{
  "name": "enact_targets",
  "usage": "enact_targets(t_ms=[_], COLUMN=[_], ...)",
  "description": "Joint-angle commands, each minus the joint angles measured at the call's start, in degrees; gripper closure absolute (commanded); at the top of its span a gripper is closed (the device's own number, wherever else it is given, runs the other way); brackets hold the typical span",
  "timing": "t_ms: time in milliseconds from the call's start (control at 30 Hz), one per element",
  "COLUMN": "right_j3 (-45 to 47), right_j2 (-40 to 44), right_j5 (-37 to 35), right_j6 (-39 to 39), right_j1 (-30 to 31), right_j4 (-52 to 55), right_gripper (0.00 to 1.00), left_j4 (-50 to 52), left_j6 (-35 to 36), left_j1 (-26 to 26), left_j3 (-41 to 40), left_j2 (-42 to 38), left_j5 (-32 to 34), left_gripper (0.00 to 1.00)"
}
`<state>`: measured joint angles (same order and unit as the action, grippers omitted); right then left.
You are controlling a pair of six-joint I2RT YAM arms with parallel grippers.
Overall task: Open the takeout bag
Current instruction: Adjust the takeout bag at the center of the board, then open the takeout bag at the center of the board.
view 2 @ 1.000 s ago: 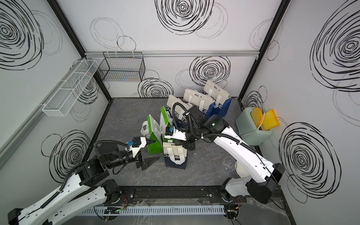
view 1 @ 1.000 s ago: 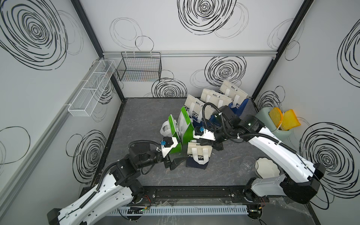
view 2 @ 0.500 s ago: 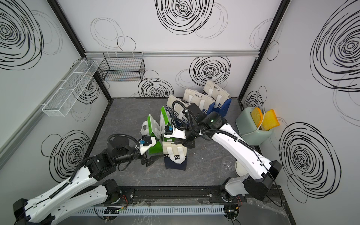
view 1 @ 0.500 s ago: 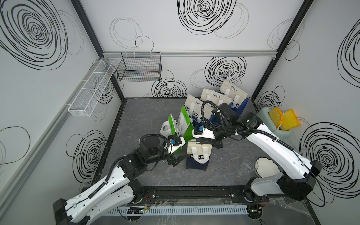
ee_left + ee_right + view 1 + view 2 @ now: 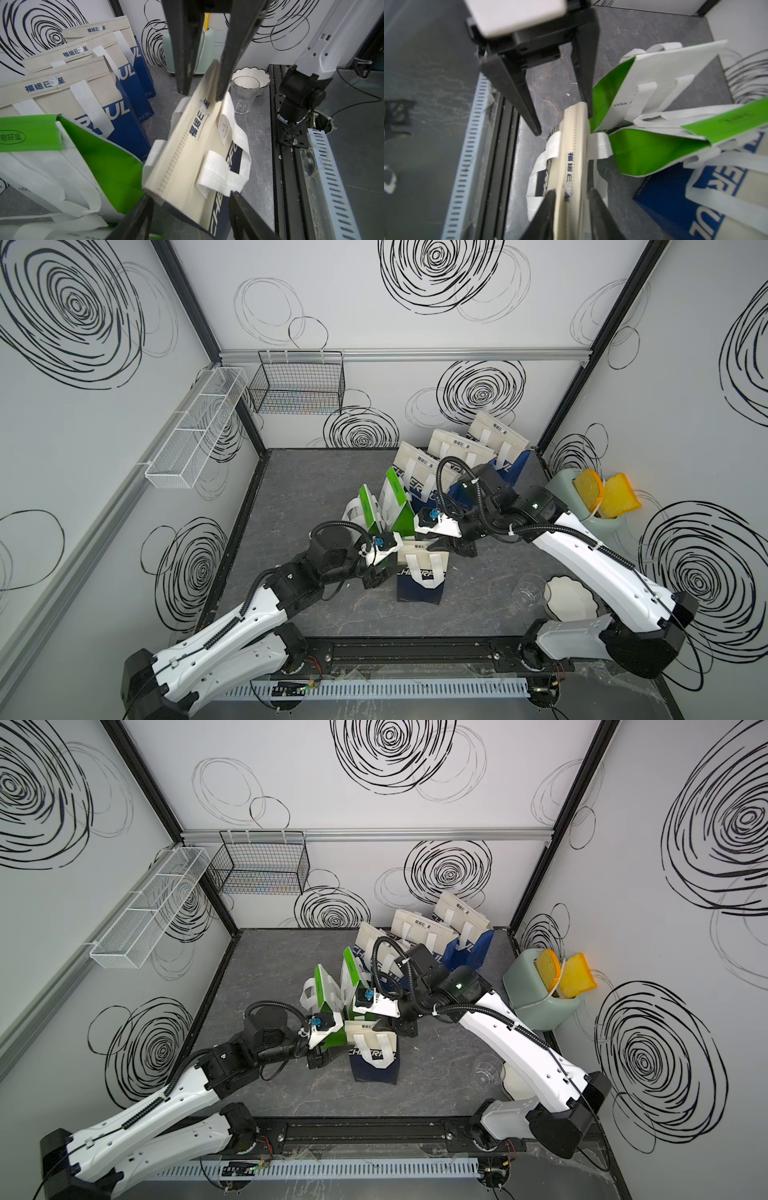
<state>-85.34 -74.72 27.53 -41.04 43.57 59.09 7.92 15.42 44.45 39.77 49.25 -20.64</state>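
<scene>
Dark grey marbled tabletop (image 5: 316,481), white walls (image 5: 374,323) with black swirls. Beige-and-navy fabric takeout bag (image 5: 422,587) stands upright mid-table, just beside green-and-white fabric bag (image 5: 401,516); top edge runs from your left gripper (image 5: 191,197) to right gripper (image 5: 572,191). Flap (image 5: 187,149) folded shut, white handles (image 5: 218,176) hang. Both grippers part-open, straddle flap ends, no grip.

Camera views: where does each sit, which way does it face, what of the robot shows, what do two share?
Top views: high over the front rail, looking down at the table; left arm and right arm whole.
Left wrist: on left arm, looking past left gripper at the takeout bag.
Right wrist: on right arm, past right gripper, along the same bag.
Shared: each wrist view also shows the opposite gripper.
</scene>
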Motion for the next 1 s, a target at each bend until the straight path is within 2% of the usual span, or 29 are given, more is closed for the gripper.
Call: enact_targets(t_ms=[0, 167, 233, 367, 500, 800, 933, 967], right_j3=[2.1, 9.3, 13.3, 18.1, 19.6, 23.0, 25.4, 26.3], right_j2=[4.5, 12.1, 15.8, 20.4, 22.7, 25.0, 26.7, 27.3], right_j5=[0.6, -1.7, -2.2, -1.1, -0.2, 1.1, 0.6, 0.4], right_j6=[1.3, 4.2, 6.0, 8.0, 9.5, 11.9, 11.5, 11.3], right_j1=[-0.7, -0.3, -0.1, -0.1, -0.1, -1.0, -1.2, -1.3], right_j4=[-6.1, -16.2, -21.4, -26.1, -28.0, -32.8, -35.4, -36.2], right_gripper=[0.55, 0.46, 0.44, 0.43, 0.43, 0.44, 0.44, 0.45], left_j4=[-3.2, -4.1, -3.8, -2.9, -2.7, -5.2, -6.1, -6.3], left_j6=[1.0, 0.8, 0.5, -0.2, -2.1, -9.9, -13.3, -14.4], left_j1=[-0.4, -0.7, -0.6, -0.3, 1.5, 10.1, 12.6, 12.8], left_j3=[-0.3, -0.9, -0.7, -0.8, -1.8, -2.7, -3.8, -4.0], left_j2=[0.3, 0.3, 0.8, 1.1, 0.1, 0.3, -0.5, -0.9], left_j5=[-2.2, -1.6, -2.4, -3.6, -3.6, 3.6, 9.7, 11.8], left_gripper=[0.37, 0.38, 0.42, 0.53, 0.55, 0.55, 0.54, 0.51])
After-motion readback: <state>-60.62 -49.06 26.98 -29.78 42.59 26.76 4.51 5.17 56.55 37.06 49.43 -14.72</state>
